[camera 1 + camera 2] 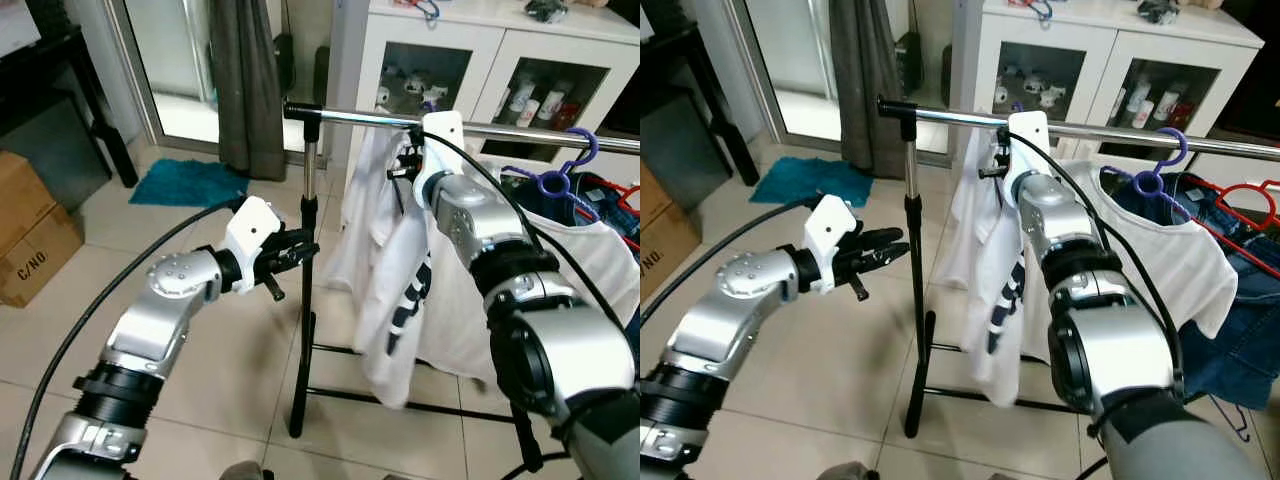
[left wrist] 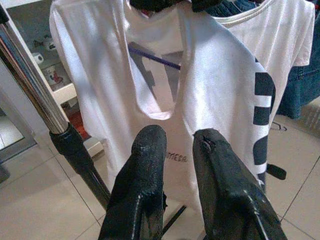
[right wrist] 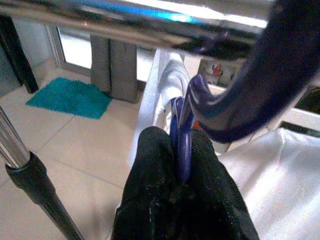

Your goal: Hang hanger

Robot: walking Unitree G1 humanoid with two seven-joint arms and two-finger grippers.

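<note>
Hanger point(image 3: 182, 135) sits pinched in the right gripper point(image 3: 181, 150), its hook just under the rail point(image 3: 125, 25) above; left gripper point(image 2: 172, 145), fingers narrowly parted, empty, waits lower.

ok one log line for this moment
right end effector: shut on purple hanger at rail | left end effector: free, near stand pole | white shirt: hanging

Glossy chrome rail point(image 3: 125, 20), smooth purple plastic hanger point(image 3: 182, 145), white cloth shirt point(image 2: 210, 95).
</note>
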